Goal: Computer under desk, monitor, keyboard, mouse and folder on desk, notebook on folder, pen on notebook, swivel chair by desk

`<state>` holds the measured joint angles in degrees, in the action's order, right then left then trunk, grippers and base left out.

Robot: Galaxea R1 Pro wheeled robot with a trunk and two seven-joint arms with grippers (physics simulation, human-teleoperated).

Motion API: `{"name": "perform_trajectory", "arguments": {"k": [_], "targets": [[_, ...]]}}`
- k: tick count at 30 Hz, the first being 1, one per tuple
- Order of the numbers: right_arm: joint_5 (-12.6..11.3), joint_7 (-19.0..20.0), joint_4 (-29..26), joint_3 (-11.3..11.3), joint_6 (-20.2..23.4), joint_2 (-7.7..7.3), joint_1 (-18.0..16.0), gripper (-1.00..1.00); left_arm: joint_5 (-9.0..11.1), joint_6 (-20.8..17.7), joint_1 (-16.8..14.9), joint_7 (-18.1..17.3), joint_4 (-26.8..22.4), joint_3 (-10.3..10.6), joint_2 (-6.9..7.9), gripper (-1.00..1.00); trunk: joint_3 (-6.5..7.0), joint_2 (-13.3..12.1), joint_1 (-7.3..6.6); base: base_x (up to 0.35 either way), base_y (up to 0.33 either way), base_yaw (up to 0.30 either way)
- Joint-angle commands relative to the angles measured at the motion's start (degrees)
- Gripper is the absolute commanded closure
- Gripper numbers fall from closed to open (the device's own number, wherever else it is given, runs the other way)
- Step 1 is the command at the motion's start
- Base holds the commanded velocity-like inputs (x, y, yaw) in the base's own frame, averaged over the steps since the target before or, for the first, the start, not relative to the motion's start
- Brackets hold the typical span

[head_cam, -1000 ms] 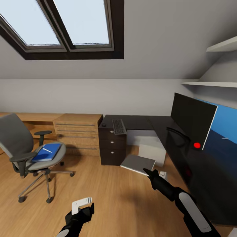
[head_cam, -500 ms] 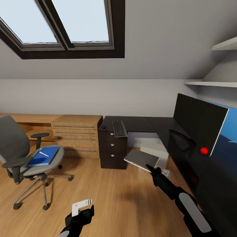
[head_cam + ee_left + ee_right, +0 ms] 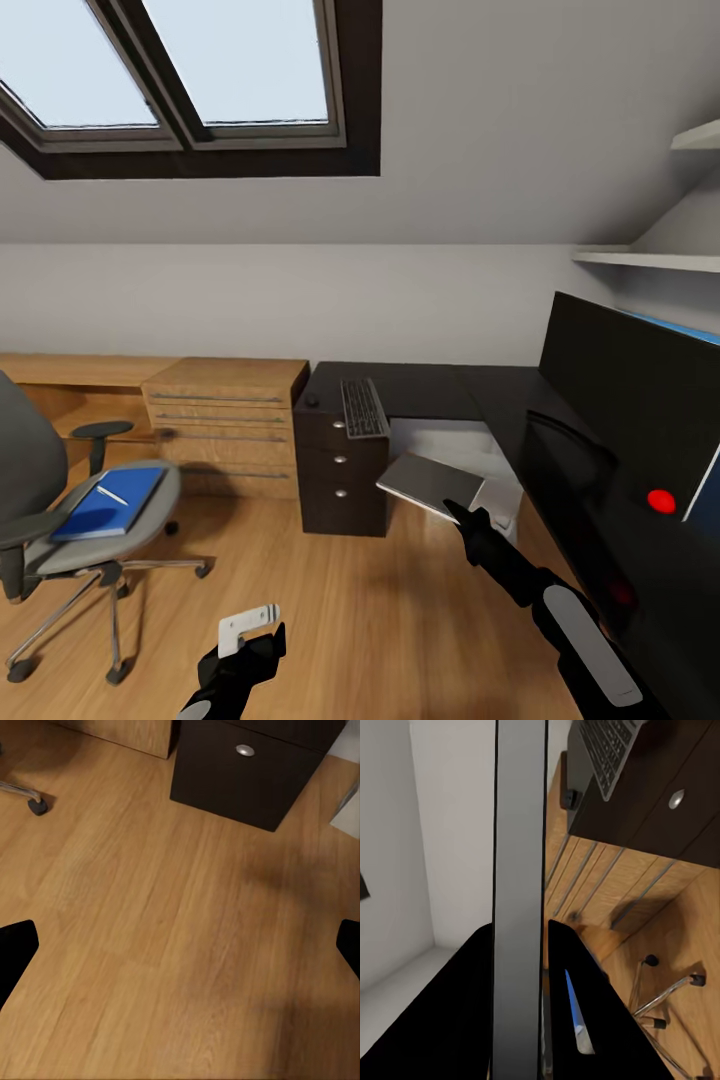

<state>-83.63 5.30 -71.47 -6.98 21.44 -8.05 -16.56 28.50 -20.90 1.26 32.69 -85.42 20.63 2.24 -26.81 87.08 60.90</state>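
Our right tool (image 3: 452,515) pinches the notebook (image 3: 430,484) near the bench (image 3: 420,378); our left tool (image 3: 180,945) hangs spread above the floor (image 3: 150,945).

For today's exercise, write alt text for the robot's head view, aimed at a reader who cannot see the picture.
The right gripper holds a flat grey notebook up beside the black L-shaped desk, which bears a keyboard and a monitor. At left, a blue folder with a pen on it lies on the swivel chair, and the left gripper hangs over the wood floor.
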Motion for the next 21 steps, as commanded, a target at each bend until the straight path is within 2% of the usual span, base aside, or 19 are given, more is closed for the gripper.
{"name": "perform_trajectory", "arguments": {"k": [1, 14, 21], "targets": [[-0.38, 0.19, 0.01, -0.05, 0.09, -0.04, -0.04, 1.0, 0.42, -0.11, -0.01, 0.45, -0.1, 0.11, 0.05, -1.0, 0.14, -0.39, -0.19, 0.322, 0.0, 0.0], [-0.24, 0.19, -1.11, -0.05, -0.35, -0.04, 0.09, 1.0, 0.42, -0.1, -0.01, 0.45, -0.1, 0.11, -0.01, -1.0, 2.47, -5.6, -3.05, 0.322, 0.0, 0.0], [-0.16, 0.21, -5.09, 0.03, -5.59, -0.11, 2.22, 1.0, 0.42, -0.1, -0.02, 0.52, -0.1, 0.11, -0.04, -1.0, 3.73, -8.41, -4.58, 0.322, 0.0, 0.0]]}}
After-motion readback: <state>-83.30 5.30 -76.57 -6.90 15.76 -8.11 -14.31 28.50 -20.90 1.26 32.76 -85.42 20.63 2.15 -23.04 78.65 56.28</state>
